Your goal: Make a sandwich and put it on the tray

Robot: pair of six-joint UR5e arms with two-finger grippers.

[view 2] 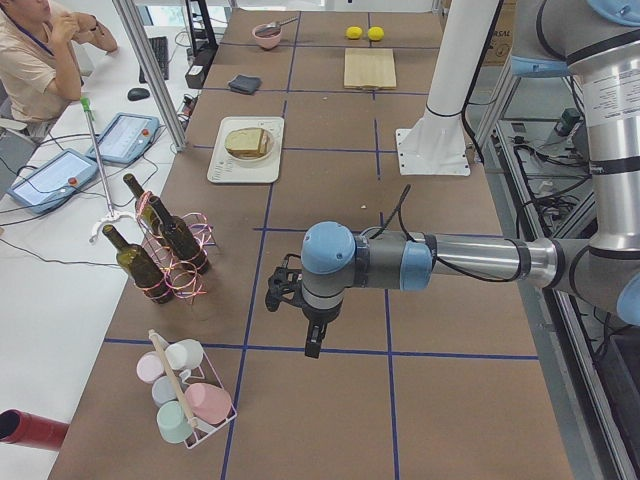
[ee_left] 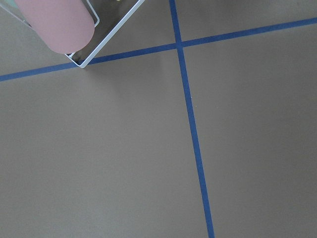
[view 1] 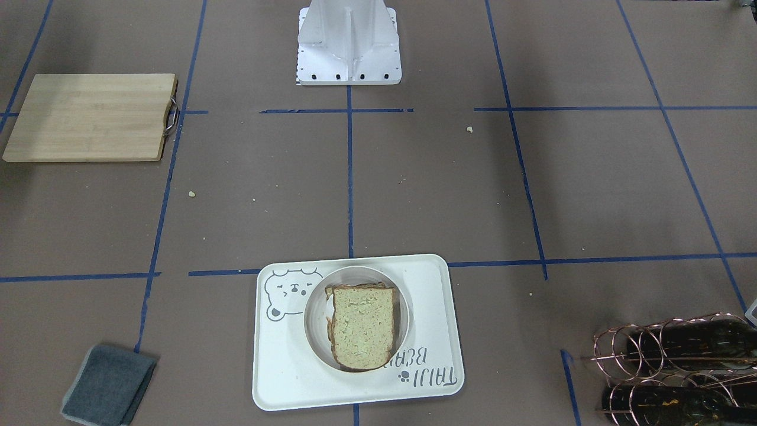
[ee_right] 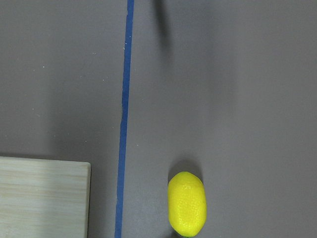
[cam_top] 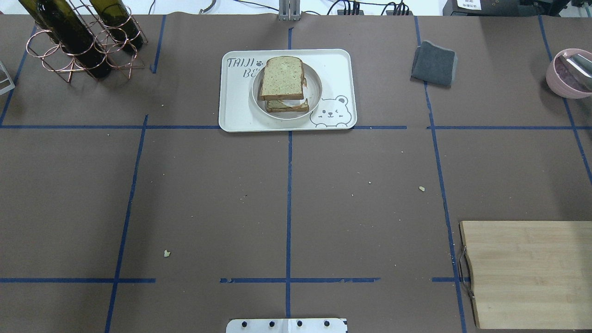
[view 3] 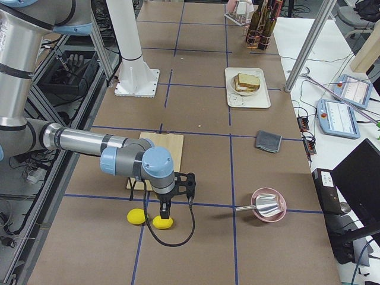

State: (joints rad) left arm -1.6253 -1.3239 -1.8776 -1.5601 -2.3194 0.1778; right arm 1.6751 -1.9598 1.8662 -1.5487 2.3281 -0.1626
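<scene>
The sandwich [cam_top: 282,78], two slices of tan bread with dark crust stacked one on the other, lies on a small round cream plate [cam_top: 317,88]. The plate stands on the cream-white bear tray [cam_top: 333,69] at the table's far middle. It also shows in the front view [view 1: 362,325]. The egg's yolk is hidden between the slices. My left gripper [view 2: 313,345] hangs over bare table far off at the left end. My right gripper [view 3: 164,209] hangs above a lemon [ee_right: 187,203] at the right end. Neither wrist view shows fingers, but both grippers are open.
A wooden cutting board [cam_top: 527,273] lies near right. A grey cloth [cam_top: 434,63] and a pink bowl [cam_top: 569,74] are far right. A copper rack of wine bottles [cam_top: 78,37] stands far left. A cup rack [view 2: 185,395] stands near my left gripper.
</scene>
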